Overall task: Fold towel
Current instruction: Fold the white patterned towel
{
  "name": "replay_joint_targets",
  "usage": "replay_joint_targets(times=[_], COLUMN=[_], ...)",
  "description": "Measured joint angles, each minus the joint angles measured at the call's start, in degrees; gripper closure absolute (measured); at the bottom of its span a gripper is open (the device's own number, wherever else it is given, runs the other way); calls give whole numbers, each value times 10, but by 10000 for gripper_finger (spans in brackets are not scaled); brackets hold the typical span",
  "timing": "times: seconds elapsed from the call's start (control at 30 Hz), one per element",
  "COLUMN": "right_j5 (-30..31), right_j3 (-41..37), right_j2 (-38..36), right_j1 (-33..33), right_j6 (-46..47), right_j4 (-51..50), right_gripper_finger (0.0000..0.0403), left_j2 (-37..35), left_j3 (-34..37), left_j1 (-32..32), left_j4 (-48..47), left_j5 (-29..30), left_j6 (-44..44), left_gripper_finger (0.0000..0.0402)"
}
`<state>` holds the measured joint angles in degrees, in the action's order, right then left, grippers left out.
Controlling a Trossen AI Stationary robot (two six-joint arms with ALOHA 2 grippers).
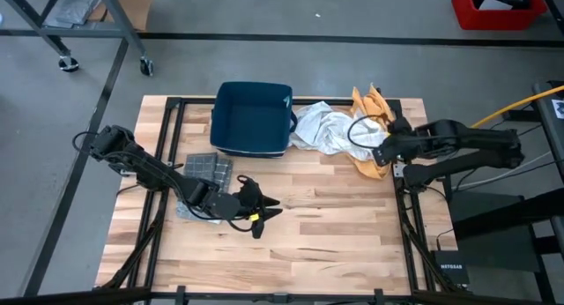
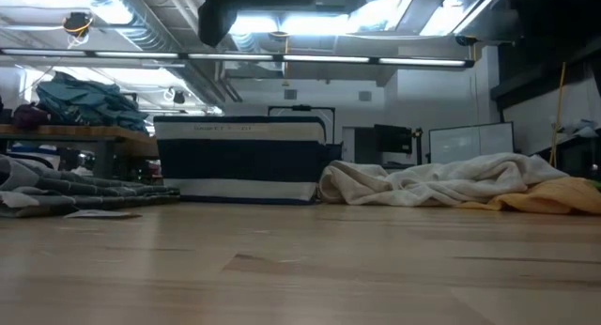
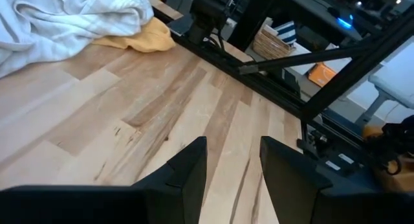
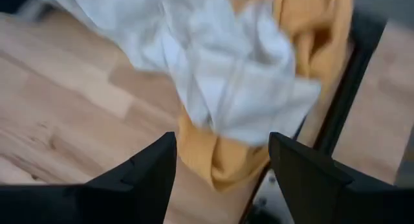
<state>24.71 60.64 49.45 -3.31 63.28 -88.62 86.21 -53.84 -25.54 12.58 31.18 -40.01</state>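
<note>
Beside the blue bin [image 1: 253,118], the white towel [image 1: 324,129] lies crumpled over a yellow cloth [image 1: 370,107]. Right tool [image 1: 382,152], fingers apart, hovers at the heap; pinch white fabric only. Left tool [image 1: 264,210], empty and slightly apart, waits above the counter [image 1: 335,226].

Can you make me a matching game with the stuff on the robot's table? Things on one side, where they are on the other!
Things:
1. blue bin
2. white towel
3. yellow towel
4. grey folded cloth

Places:
A. crumpled just right of the bin
B. flat beside the left arm
C. far edge of the table, middle
D. far right corner, partly under the white one

Pairs: 1-C, 2-A, 3-D, 4-B
</note>
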Motion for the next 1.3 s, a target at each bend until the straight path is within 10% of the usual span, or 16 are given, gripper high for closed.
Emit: replay_joint_targets(times=[0.43, 1.3], right_j5=[42, -33], right_j3=[-143, -166], right_j2=[2, 48], right_j1=[0, 0], right_j6=[24, 77], right_j4=[134, 157], right_gripper_finger=[155, 155], left_j2=[0, 0], left_j3=[0, 0], left_j1=[0, 1], left_j4=[-17, -14], left_j5=[0, 72], left_j6=[0, -6], left_gripper_finger=[265, 265])
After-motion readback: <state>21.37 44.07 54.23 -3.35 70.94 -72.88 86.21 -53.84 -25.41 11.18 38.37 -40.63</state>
